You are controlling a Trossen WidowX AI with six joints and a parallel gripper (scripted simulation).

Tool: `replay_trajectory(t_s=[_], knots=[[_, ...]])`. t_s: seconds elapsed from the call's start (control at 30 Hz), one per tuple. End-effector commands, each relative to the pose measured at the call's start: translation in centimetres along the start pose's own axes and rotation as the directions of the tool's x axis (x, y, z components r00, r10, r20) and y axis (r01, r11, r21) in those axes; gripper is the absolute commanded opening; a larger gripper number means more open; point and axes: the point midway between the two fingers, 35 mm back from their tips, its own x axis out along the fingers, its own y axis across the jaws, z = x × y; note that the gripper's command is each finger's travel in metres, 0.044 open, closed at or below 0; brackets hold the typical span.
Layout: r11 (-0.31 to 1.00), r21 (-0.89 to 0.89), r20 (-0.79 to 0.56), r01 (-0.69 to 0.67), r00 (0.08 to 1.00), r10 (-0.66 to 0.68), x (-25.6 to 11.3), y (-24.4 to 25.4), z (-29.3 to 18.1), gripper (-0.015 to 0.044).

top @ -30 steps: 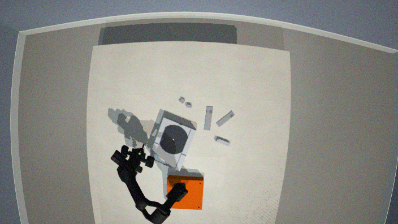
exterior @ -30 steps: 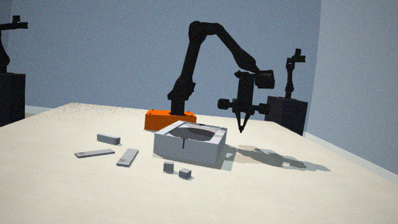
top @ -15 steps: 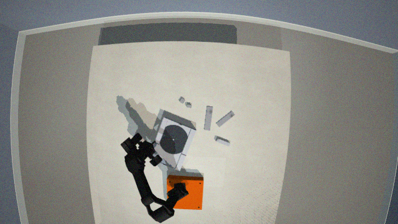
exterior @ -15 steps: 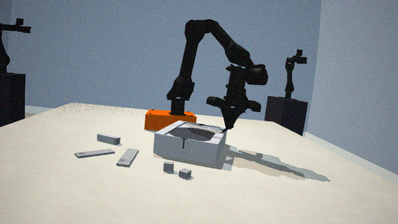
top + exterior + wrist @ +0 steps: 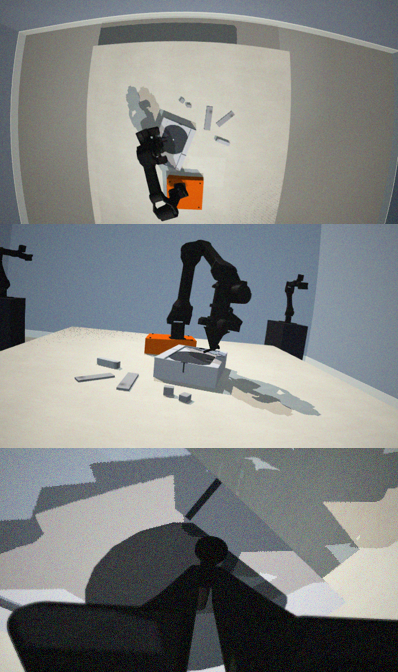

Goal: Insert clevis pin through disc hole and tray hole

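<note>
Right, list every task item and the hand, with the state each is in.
Hand: closed on the pin, above the tray.
Pin: held near its head, not inserted.
Disc: lying flat in the tray, its hole unfilled.
Tray: resting on the table.
</note>
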Motion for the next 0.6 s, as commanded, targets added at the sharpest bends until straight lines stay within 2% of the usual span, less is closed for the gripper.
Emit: replay_trajectory(t_s=[0.0,0.4,0.57], knots=[[0.994,0.113,0.020,-0.011,1.000,0.009,-0.4,-0.2,-1.4,0.0000],[0.868,0.487,0.092,-0.095,0.994,0.057,-0.8,0.4,-6.3,0.0000],[0.858,0.504,0.099,-0.100,0.993,0.057,-0.9,0.5,-6.6,0.0000]])
